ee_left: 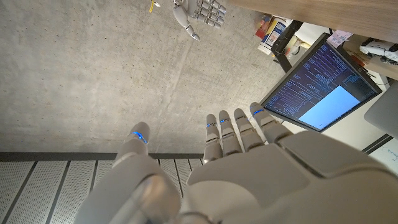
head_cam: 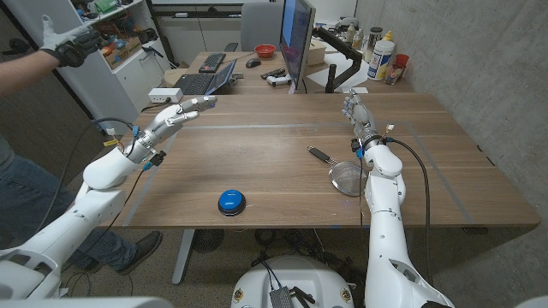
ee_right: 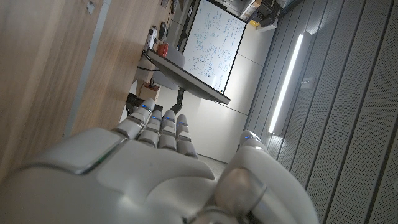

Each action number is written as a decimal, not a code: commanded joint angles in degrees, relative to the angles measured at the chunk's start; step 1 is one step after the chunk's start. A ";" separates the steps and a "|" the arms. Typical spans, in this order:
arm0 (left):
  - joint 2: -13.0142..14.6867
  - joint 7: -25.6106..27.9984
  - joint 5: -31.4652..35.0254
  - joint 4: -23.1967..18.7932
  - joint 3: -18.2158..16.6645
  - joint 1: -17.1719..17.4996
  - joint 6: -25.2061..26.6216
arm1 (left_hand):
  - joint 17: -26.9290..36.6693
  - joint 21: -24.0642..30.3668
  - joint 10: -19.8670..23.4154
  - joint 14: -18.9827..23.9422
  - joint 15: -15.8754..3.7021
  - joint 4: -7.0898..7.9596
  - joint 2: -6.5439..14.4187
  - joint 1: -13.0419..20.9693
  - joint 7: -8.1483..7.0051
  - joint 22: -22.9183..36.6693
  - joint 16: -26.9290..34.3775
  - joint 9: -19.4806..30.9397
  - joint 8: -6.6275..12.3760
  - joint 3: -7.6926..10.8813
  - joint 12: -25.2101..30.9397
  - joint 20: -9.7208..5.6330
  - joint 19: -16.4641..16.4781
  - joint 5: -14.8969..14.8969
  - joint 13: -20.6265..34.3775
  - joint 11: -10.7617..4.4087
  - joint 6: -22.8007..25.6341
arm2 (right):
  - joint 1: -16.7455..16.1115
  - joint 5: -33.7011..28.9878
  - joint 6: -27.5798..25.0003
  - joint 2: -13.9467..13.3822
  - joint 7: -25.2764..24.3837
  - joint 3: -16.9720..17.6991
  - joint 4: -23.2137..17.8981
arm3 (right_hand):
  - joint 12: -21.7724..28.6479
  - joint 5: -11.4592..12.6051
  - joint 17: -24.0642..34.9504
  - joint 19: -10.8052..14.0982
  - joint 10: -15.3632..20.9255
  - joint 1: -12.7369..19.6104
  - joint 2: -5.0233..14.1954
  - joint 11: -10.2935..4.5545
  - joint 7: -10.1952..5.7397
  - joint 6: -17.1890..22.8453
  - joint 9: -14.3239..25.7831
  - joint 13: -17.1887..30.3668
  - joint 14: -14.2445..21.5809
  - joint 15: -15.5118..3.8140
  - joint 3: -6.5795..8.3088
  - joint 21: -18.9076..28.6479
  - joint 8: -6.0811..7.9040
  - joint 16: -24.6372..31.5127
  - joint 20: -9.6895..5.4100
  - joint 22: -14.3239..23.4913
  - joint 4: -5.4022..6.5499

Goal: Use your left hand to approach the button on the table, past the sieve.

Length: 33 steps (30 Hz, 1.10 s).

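Observation:
A blue round button (head_cam: 231,201) sits near the table's front edge, left of centre. The metal sieve (head_cam: 345,177) with a black handle lies to its right, close to my right forearm. My left hand (head_cam: 178,115) is raised over the table's back left part, fingers stretched out and apart, holding nothing; it is well behind and left of the button. In the left wrist view my left hand (ee_left: 236,168) shows straight fingers against a concrete wall. My right hand (head_cam: 356,111) stands above the right side of the table, fingers extended together, empty, behind the sieve. The right wrist view shows my right hand (ee_right: 161,162) beside the wood.
The wooden table (head_cam: 274,145) has tape lines on it. Behind it stand a monitor (head_cam: 296,38), a laptop (head_cam: 205,81), a keyboard and bottles (head_cam: 383,56). A person's gloved hand (head_cam: 68,43) and leg show at the far left. My right hand (ee_left: 199,14) also appears in the left wrist view.

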 commanded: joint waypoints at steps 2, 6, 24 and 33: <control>0.84 0.74 1.97 0.99 0.61 -0.60 -4.02 | 0.36 0.65 1.31 1.59 0.04 -0.07 -0.16 1.02 -0.49 0.30 0.61 0.14 0.70 0.45 0.72 0.83 0.63 0.05 0.32 -0.42 1.43 | 0.16 -0.14 -0.31 -0.14 0.19 -0.14 -0.08 | -0.27 0.33 0.16 0.44 0.61 0.02 0.71 -0.02 -0.38 0.19 0.24 0.08 0.67 -0.15 -0.16 -0.15 0.37 0.16 0.18 0.32 -0.15; 1.53 0.41 1.60 0.41 1.12 -0.57 -3.59 | 0.38 0.64 2.10 1.72 0.14 -0.05 -0.20 1.18 -0.79 0.31 0.57 0.14 0.89 0.45 0.97 0.92 0.74 0.02 0.36 -0.70 2.25 | 0.43 -0.13 -0.22 -0.27 0.20 -0.09 0.24 | -0.28 0.37 0.16 0.45 0.61 0.03 0.73 0.02 -0.33 0.21 0.24 0.08 0.68 -0.17 -0.20 -0.18 0.38 0.16 0.17 0.32 -0.18; 1.75 2.12 7.10 -0.03 1.69 -1.17 -8.68 | 0.42 0.48 2.21 2.01 0.46 0.01 -0.27 1.64 -1.36 0.36 0.39 0.16 0.80 0.43 0.84 1.75 0.71 -0.07 0.45 -1.50 3.01 | 0.76 0.31 0.52 -0.55 0.33 0.27 1.04 | -0.30 0.52 0.14 0.49 0.62 0.05 0.79 0.02 -0.34 0.25 0.24 0.08 0.70 -0.07 -0.37 -0.31 0.38 0.14 0.26 0.33 -0.28; 2.32 3.67 10.05 -0.44 1.64 -0.59 -9.67 | 0.44 0.42 2.27 2.06 0.50 0.03 -0.28 1.81 -1.43 0.37 0.32 0.16 0.67 0.43 0.80 1.86 0.68 -0.10 0.48 -1.67 3.05 | 0.26 0.19 0.00 -0.47 0.62 0.23 -0.15 | -0.32 0.60 0.14 0.48 0.61 0.03 0.83 -0.03 -0.37 0.22 0.24 0.08 0.70 -0.14 -0.47 -0.39 0.37 0.13 0.31 0.34 -0.31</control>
